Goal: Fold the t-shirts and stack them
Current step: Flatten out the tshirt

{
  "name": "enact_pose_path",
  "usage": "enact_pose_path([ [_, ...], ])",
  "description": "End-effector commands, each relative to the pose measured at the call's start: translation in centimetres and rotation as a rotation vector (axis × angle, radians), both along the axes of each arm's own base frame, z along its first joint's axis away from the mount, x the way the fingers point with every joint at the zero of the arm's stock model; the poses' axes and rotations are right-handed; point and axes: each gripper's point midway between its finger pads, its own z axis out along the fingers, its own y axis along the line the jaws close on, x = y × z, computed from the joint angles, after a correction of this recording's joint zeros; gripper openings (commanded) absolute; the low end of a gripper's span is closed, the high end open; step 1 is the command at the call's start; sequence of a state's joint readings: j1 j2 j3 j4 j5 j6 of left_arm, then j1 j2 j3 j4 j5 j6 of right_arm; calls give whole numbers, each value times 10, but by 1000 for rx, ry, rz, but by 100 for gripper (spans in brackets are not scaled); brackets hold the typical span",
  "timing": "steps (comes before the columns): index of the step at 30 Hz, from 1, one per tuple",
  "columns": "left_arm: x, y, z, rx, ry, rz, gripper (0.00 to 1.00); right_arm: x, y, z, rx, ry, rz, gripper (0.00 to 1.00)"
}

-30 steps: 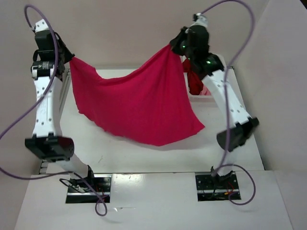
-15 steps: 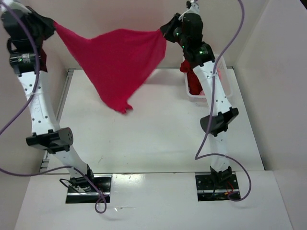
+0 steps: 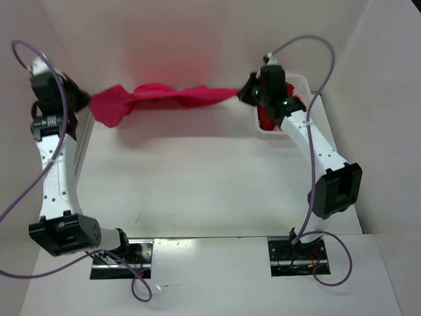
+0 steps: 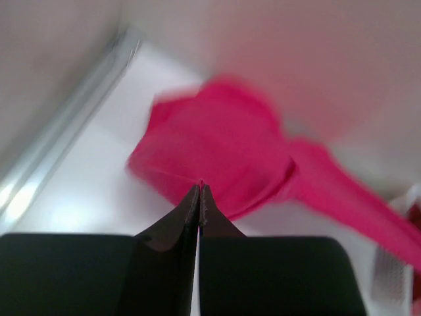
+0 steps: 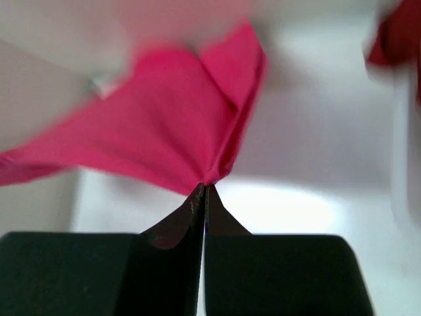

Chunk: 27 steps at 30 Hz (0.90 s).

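The crimson-pink t-shirt (image 3: pixel 164 97) hangs stretched in the air between my two grippers, bunched into a twisted band over the back of the table. My left gripper (image 3: pixel 89 102) is shut on its left end; in the left wrist view the cloth (image 4: pixel 217 158) spreads from the shut fingertips (image 4: pixel 199 189). My right gripper (image 3: pixel 245 92) is shut on its right end; in the right wrist view the cloth (image 5: pixel 164 135) fans out from the fingertips (image 5: pixel 204 187). The dark red t-shirt (image 3: pixel 270 120) lies in the basket behind my right arm. The light pink t-shirt shows partly in the basket.
A white mesh basket (image 3: pixel 304 84) stands at the back right corner of the white table (image 3: pixel 197 184). Beige walls close in on the left, back and right. A metal rail (image 3: pixel 84 141) runs along the table's left edge.
Both grippers have swung the shirt up and then down toward the back. The shirt went from a wide hanging sheet to a narrow twisted band. The left gripper has moved a little toward the front.
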<state>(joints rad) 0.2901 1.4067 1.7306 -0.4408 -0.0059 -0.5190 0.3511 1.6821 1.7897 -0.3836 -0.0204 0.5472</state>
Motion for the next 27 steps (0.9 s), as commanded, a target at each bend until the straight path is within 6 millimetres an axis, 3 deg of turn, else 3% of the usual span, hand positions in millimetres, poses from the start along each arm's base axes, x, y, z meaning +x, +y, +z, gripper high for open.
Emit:
enact_pose_path([
  [1, -51, -6, -81, -38, 189, 43, 1, -31, -7, -85, -29, 176, 12, 1],
  [2, -65, -16, -94, -32, 206, 40, 1, -48, -12, -132, -53, 272, 6, 1],
  [3, -78, -21, -149, -79, 314, 46, 1, -58, -16, -139, -48, 283, 2, 1],
  [4, -87, -24, -169, -105, 353, 52, 1, -66, -21, -156, -43, 326, -6, 1],
  [5, -96, -36, -181, -146, 372, 11, 1, -81, -31, -189, -66, 398, -19, 1],
  [7, -108, -56, -224, -262, 455, -34, 1, -97, -37, -203, -41, 446, -30, 1],
  [8, -114, -68, -232, -307, 466, -73, 1, -108, -45, -223, -52, 490, -43, 1],
  [11, -134, -78, -262, -357, 548, -82, 1, -125, -58, -236, -34, 537, -67, 1],
  [14, -151, -89, -277, -360, 642, -110, 1, -148, -70, -244, -32, 577, -78, 1],
  [16, -155, -89, -268, -335, 657, -111, 0, -162, -81, -249, -21, 616, -103, 1],
  [18, -162, -82, -265, -272, 712, -95, 0, -174, -85, -242, -10, 612, -101, 1],
  [22, -183, -88, -265, -211, 813, -103, 0, -202, -86, -228, 20, 631, -92, 1],
  [25, -181, -93, -261, -192, 805, -120, 0, -204, -81, -230, 31, 647, -69, 1],
  [27, -174, -96, -260, -210, 785, -135, 2, -195, -81, -235, 25, 651, -77, 1],
])
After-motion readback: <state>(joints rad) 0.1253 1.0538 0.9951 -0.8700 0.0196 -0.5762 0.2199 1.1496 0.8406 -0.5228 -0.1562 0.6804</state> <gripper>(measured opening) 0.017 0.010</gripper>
